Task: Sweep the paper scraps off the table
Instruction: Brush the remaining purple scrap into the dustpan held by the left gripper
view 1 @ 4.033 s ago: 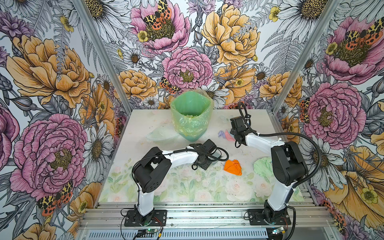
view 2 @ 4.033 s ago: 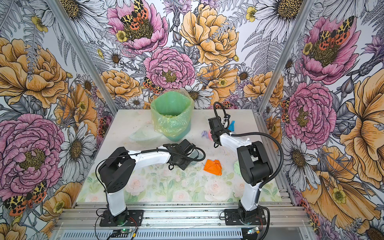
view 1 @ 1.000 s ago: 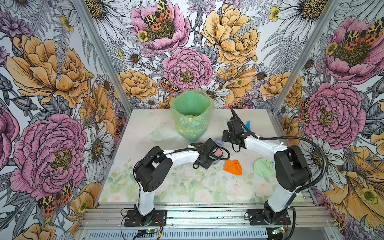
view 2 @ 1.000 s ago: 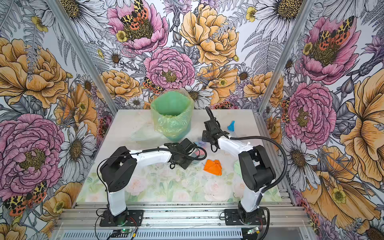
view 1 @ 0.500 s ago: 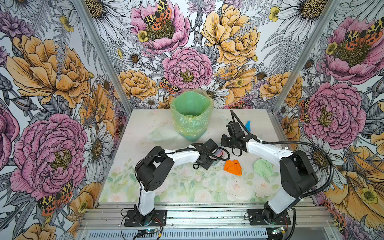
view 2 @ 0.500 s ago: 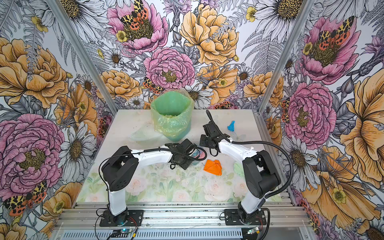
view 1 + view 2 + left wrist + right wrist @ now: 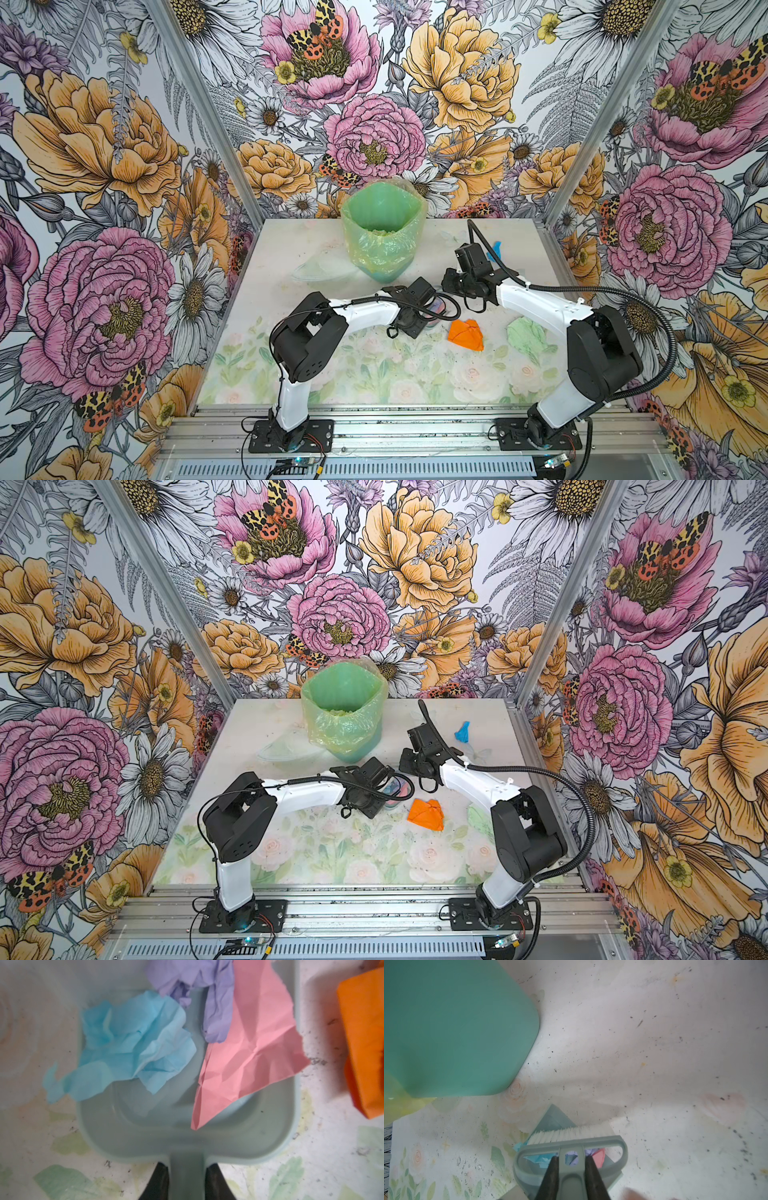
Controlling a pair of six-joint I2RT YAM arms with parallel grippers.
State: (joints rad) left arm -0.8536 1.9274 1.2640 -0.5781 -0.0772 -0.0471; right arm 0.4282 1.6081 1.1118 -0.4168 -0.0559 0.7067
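Spanning the cell floor: table (image 7: 282, 257), whitish, faint rose print, dark specks.

Bin (image 7: 380, 232), green, bag-lined, upright at the far middle of the table.

Dustpan (image 7: 124, 1126), grey-blue, flat on the table in front of the bin, mouth toward the right arm. Left gripper (image 7: 187, 1176) clenched on the dustpan's handle, one finger on each side.

Brush (image 7: 571, 1142), same grey-blue, white bristles down at the dustpan's mouth. Right gripper (image 7: 571, 1160) clenched on the brush's handle.

Scraps, six counted.
- In the dustpan: pink scrap (image 7: 249, 1053), the largest, one corner poking over a side wall.
- Pale-blue scrap (image 7: 135, 1047), crumpled, its tail hanging over the opposite wall onto the table.
- Lilac scrap (image 7: 214, 1001), at the mouth, lying partly on the pink scrap.
- On the table: orange scrap (image 7: 466, 334), just beside the dustpan, not in it.
- Green scrap (image 7: 527, 338), right of the orange scrap, partly hidden by the right arm in the top right view only.
- Blue scrap (image 7: 462, 731), far right, well apart from the others, beyond the right gripper.
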